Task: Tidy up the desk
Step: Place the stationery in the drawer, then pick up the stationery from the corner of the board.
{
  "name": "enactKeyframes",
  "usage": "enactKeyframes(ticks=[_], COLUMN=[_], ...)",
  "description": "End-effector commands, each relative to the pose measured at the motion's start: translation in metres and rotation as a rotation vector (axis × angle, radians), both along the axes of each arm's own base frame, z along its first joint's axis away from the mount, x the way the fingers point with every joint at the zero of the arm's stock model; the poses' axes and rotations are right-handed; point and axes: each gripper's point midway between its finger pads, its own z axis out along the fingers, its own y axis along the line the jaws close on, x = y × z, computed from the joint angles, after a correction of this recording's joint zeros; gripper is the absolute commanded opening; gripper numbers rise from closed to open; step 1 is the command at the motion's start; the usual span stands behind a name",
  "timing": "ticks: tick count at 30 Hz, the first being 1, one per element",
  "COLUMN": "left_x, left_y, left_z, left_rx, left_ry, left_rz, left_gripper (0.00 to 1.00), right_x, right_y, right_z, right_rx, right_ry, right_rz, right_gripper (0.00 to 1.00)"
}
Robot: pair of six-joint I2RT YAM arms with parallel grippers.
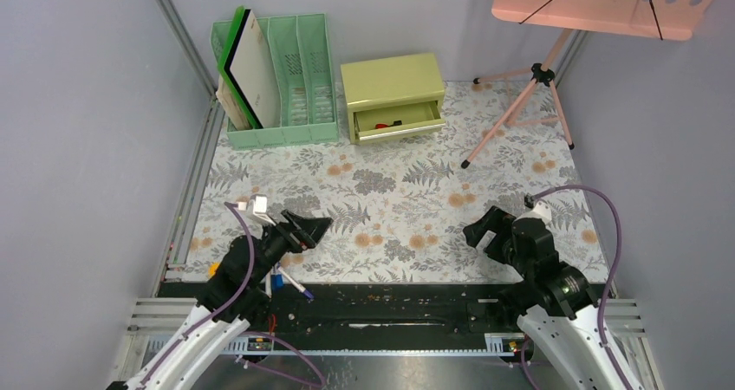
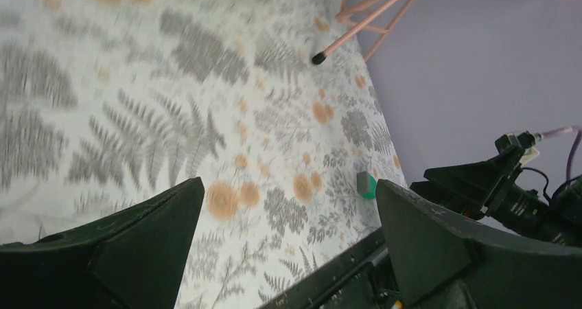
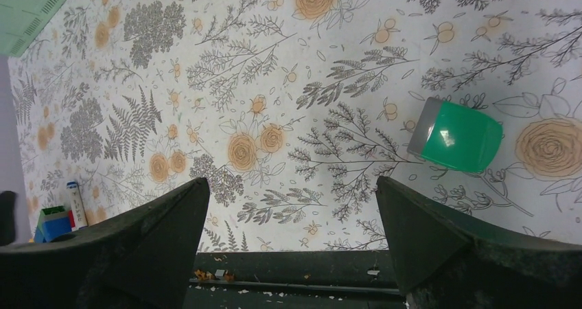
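Grey walls [image 1: 78, 104] enclose fern-print desk [image 1: 407, 191]; green organiser [image 1: 286, 134], drawer chest [image 1: 392, 80] at back.

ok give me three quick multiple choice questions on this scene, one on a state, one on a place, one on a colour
1. The drawer of the yellow-green chest is: A shut; B pulled open; C taken out and lying flat.
2. The small green block lies: A in the drawer; B on the desk near its front edge; C on top of the chest.
3. The stand has legs coloured: A pink; B blue; C black.

Answers:
1 B, the top view shows it sticking out of the chest with its inside exposed.
2 B, the right wrist view shows it on the fern print just behind the desk's front edge.
3 A, the thin legs at the back right are pale pink.
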Motion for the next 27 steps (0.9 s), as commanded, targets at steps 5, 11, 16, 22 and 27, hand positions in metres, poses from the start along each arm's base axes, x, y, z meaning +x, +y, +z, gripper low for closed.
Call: enactKeyframes(ticks=[5, 11, 16, 22, 27], left_x=[-0.014, -0.016, -0.026, -0.021, -0.014], left_y=[0.010, 0.006, 0.008, 0.004, 0.012], left_z=[-0.058, -0.080, -0.105, -0.105, -0.095], left_rx=[-0.160, -0.099, 0.075, 0.198, 0.240], left_ry=[0.337, 0.475, 0.631, 0.666, 0.632], left_rz=[0.102, 0.115, 0.106, 0.075, 0.112], left_gripper=[0.99, 0.99, 0.99, 0.99, 0.99], right_x=[0.004, 0.002, -0.005, -0.008, -0.010], right_y=[0.018, 0.028, 0.018, 0.007, 0.000], right_z=[-0.003, -0.007, -0.010, -0.006, 0.009], right_rx=[0.073, 0.082, 0.022, -0.009, -0.044], right_ry=[0.061, 0.151, 0.217, 0.210, 0.208], right_rz=[0.023, 0.056, 0.030, -0.011, -0.022], right_gripper=[0.99, 0.99, 0.99, 0.98, 0.99])
